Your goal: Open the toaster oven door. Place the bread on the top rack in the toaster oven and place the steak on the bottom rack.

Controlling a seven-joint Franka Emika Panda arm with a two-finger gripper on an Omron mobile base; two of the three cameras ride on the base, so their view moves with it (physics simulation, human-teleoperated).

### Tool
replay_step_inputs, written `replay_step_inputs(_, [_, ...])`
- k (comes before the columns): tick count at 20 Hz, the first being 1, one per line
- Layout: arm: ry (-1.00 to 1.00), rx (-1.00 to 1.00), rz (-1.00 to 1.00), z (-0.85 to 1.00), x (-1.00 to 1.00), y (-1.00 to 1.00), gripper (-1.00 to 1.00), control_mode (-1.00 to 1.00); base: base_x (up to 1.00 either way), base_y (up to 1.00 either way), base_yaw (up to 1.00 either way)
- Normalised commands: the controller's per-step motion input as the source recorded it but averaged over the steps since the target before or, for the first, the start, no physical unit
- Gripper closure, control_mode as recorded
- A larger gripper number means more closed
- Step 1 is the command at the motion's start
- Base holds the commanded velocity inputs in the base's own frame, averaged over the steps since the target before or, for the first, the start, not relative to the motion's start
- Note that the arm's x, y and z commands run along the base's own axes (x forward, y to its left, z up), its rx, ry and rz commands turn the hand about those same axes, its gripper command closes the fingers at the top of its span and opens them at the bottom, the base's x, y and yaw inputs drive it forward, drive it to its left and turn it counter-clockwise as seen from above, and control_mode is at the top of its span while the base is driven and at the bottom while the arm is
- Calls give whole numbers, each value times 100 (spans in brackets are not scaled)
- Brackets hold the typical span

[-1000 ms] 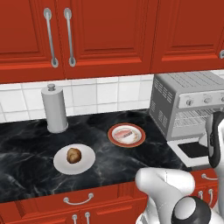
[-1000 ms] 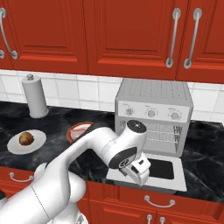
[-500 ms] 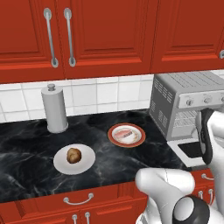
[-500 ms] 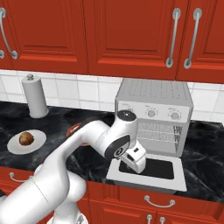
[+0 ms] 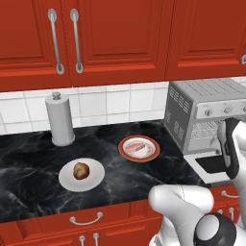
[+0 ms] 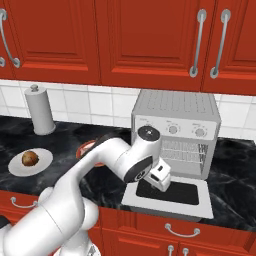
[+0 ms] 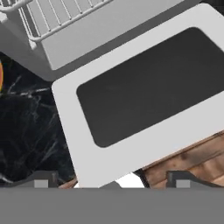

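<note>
Silver-grey toaster oven door (image 6: 170, 195) lies dropped flat; pincer (image 7: 111, 181) spread wide above it, empty.

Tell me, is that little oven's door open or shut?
Open. The toaster oven door lies folded down flat in front of the toaster oven, dark glass facing up, and the wire shelves inside are exposed.
</note>
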Motion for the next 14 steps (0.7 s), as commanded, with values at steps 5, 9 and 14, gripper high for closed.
replay_step_inputs(5, [-24, 0, 23, 1, 20, -24, -100, -100, 0, 0, 0])
replay_step_inputs(9, [-34, 0, 24, -3, 14, -21, -100, -100, 0, 0, 0])
replay_step_inputs(14, [-38, 0, 11, 0, 17, -16, -100, -100, 0, 0, 0])
